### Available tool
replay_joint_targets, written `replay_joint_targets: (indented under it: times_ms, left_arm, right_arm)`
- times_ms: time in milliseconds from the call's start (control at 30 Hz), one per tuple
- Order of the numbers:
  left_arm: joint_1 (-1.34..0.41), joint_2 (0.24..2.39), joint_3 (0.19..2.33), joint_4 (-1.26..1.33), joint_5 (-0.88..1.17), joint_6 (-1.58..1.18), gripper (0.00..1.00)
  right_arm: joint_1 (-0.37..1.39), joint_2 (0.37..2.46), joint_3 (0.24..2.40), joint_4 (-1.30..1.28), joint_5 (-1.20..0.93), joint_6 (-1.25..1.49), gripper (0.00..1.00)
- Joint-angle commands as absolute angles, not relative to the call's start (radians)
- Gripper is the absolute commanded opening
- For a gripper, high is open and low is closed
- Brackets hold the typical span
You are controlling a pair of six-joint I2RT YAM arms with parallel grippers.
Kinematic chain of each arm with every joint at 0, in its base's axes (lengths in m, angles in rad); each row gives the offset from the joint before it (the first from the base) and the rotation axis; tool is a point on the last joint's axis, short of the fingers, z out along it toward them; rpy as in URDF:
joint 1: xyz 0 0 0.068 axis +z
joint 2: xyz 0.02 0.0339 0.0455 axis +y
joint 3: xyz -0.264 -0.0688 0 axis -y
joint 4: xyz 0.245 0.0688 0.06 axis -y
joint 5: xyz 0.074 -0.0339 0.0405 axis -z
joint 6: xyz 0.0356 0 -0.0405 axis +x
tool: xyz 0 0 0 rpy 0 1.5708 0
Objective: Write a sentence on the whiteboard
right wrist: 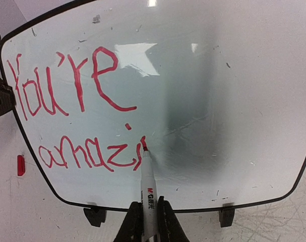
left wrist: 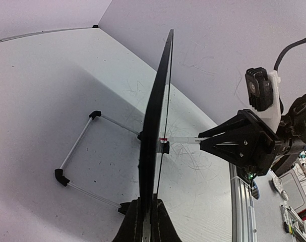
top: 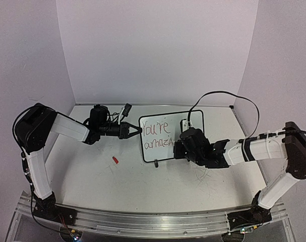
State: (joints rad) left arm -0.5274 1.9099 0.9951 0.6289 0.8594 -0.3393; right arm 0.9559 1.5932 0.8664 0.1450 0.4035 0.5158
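The whiteboard (top: 174, 121) stands upright at mid-table, tilted back on its stand. The sentence (top: 157, 130) in red reads "You're" with "amazi" (right wrist: 87, 156) below it. My left gripper (top: 134, 131) is shut on the board's left edge; the left wrist view shows its jaws (left wrist: 146, 201) clamped on the edge-on board (left wrist: 155, 111). My right gripper (top: 179, 146) is shut on a white marker (right wrist: 148, 181). The marker's red tip (right wrist: 143, 146) touches the board just right of "amazi". The marker (left wrist: 182, 140) and right gripper (left wrist: 233, 143) also show in the left wrist view.
A red marker cap (top: 115, 160) lies on the table left of the board, also in the right wrist view (right wrist: 20, 165). The board's wire stand (left wrist: 77, 146) reaches behind it. Walls enclose the table.
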Motion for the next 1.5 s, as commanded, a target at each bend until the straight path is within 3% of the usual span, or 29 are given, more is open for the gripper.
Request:
replay_joint_targets:
  times_ms: [0,1467]
  left_arm:
    - [-0.551,1.879,1.021,0.588,0.877,-0.322,0.00]
    - [-0.552,1.882,1.029,0.586,0.880,-0.323,0.00]
  right_arm:
    - [0.964,1.590,0.841,0.118,0.408,0.553,0.00]
    - [0.946,1.573,0.886,0.123,0.506,0.518,0.00]
